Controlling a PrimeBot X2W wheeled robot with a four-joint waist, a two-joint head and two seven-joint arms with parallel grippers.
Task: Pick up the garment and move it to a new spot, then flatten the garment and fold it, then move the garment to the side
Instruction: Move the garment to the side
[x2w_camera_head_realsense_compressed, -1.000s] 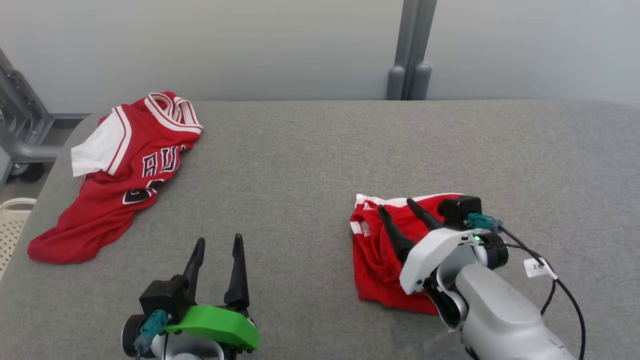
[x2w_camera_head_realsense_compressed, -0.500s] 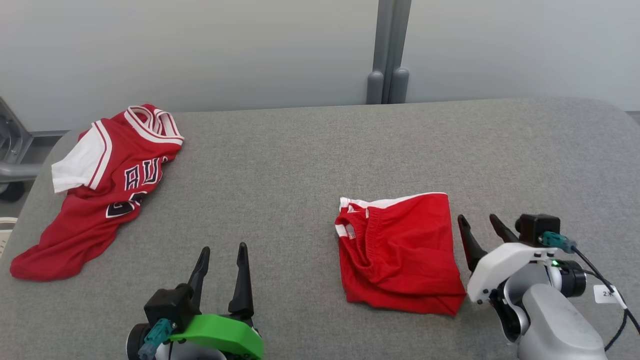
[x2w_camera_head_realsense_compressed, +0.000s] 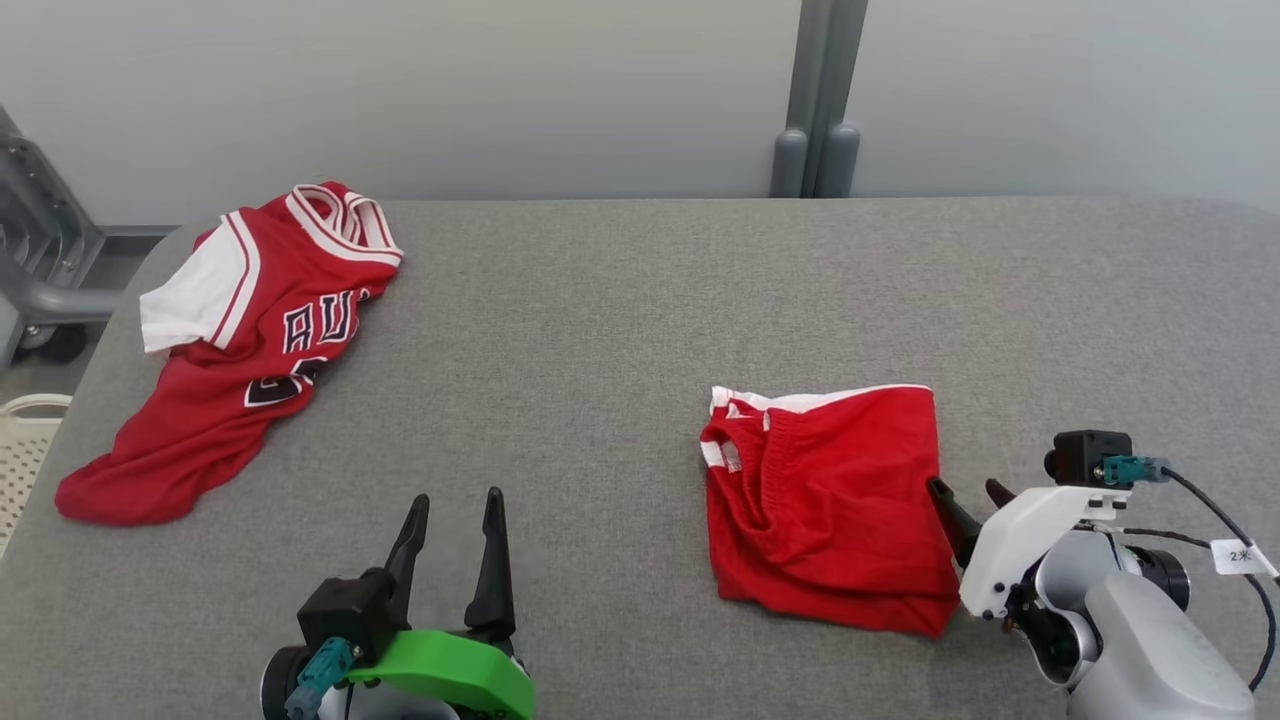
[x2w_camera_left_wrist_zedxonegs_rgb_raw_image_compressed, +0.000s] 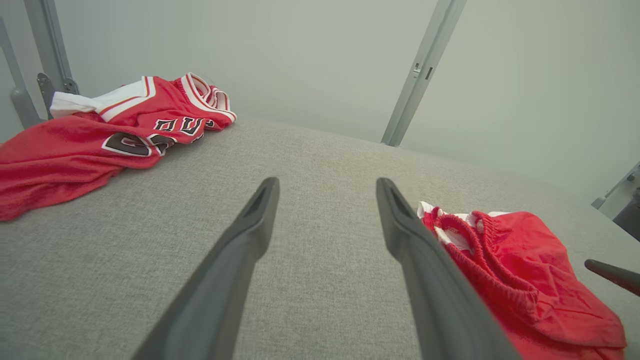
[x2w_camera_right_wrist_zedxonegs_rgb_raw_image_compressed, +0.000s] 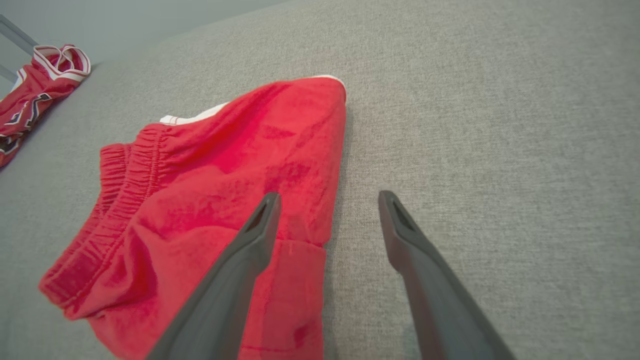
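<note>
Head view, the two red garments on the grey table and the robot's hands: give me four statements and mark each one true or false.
1. The red shorts lie folded on the grey table. True.
2. The right hand grips the shorts. False: it is open at their right edge and holds nothing.
3. The jersey lies crumpled near the table's far left corner. True.
4. The left hand is shut on cloth. False: it is open over bare table.
</note>
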